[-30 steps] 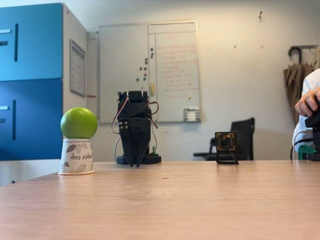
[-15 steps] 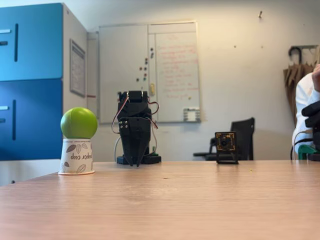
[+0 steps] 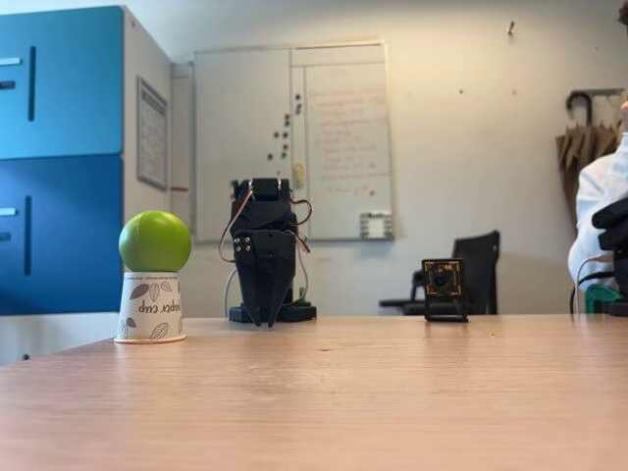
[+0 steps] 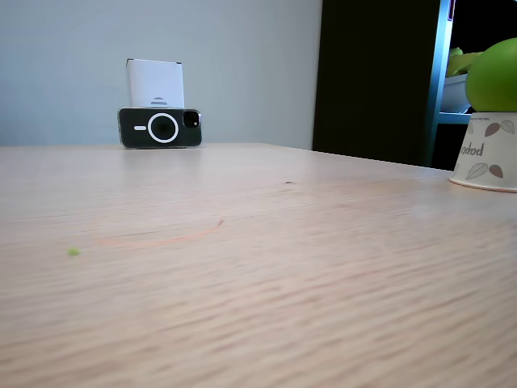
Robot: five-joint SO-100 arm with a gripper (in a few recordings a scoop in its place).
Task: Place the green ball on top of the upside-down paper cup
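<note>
Where the wooden table meets the left side of a fixed view, the cup stands upside down, wide rim on the tabletop, and the ball sits on its upturned base, bulging a little past the cup's sides. Nothing can be seen inside the cup, since its mouth faces down. From the other fixed view the same ball and cup appear at the right edge, the ball cut off by the frame. Well apart from them, at the far edge of the table, the black arm is folded with its gripper pointing down, fingers drawn together and grasping nothing. A small camera stands further right, and a phone leans at the table's far end.
</note>
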